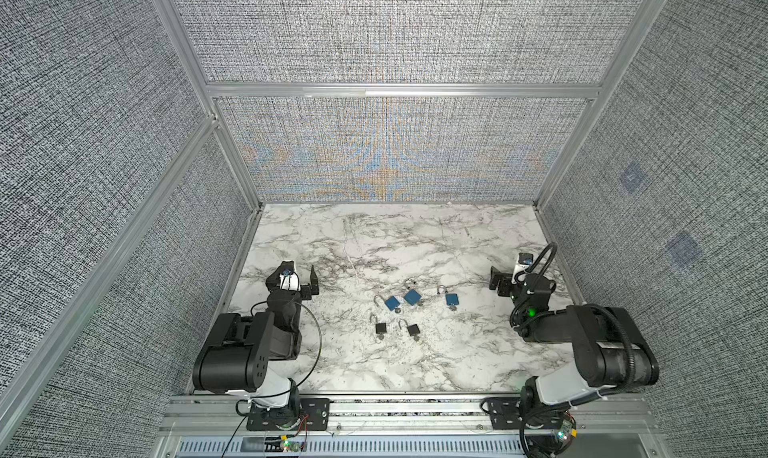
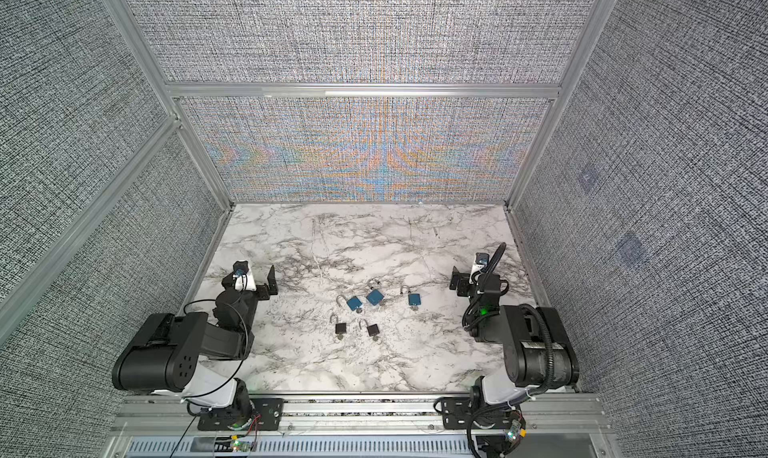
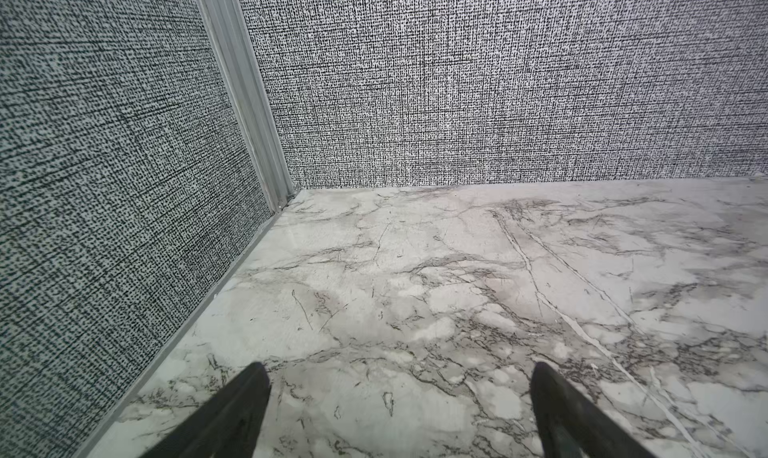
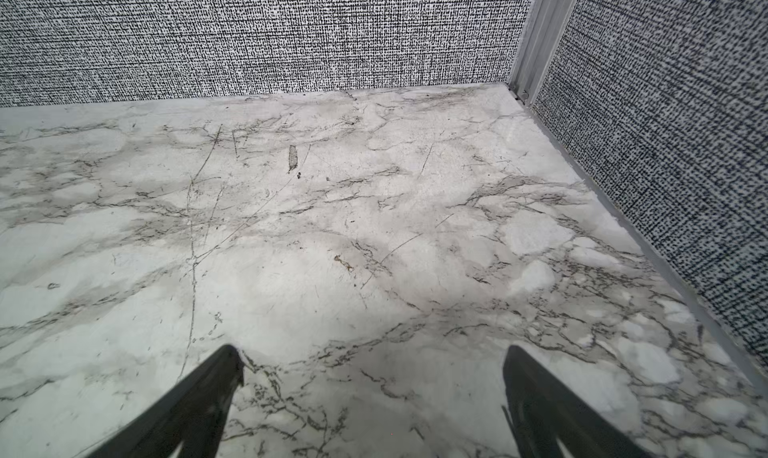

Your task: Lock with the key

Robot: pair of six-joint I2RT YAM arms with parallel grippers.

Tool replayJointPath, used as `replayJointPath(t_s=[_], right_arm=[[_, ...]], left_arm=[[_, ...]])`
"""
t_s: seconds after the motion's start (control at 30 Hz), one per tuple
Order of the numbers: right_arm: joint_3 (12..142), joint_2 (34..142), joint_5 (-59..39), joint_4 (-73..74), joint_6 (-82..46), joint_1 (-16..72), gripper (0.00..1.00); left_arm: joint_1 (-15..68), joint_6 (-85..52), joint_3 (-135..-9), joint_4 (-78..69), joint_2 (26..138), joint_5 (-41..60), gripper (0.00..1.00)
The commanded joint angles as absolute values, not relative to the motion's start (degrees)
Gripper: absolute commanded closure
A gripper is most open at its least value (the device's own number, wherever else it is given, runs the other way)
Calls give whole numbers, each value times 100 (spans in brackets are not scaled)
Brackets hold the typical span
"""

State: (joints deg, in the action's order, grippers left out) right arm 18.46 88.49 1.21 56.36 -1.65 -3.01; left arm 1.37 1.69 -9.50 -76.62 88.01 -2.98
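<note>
black fingers of the left gripper (image 3: 399, 366) spread wide, gripping nothing, above bare marble tabletop (image 1: 415, 235), close to the grey edge strip (image 3: 200, 310) of the left wall. right gripper (image 4: 372, 348) likewise wide apart and empty, near the right wall's edge. well apart from both, at mid-table in both top views: three blue padlocks (image 1: 412, 296) in a loose row, two black padlocks (image 1: 380, 328) nearer the arm bases, shackles swung open, small silver keys (image 1: 453, 309) at their bases. open marble all round the cluster, most toward the back wall (image 1: 395, 152).
</note>
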Motion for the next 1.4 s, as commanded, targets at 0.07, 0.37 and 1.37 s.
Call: replayJointPath(t_s=[0.07,0.37,1.37], right_arm=[[1840,8848,97,5876,-138,-290,1],[1854,8854,71,5851,-160,-297,1],[3153,7566,628,2685,-397,78,12]], left_arm=[[132,186,-943,-7822,8806,-291,1],[127,187,-949,-7812,8814,-294,1],[166,-218,-1782,-5112,7013,-850,30]])
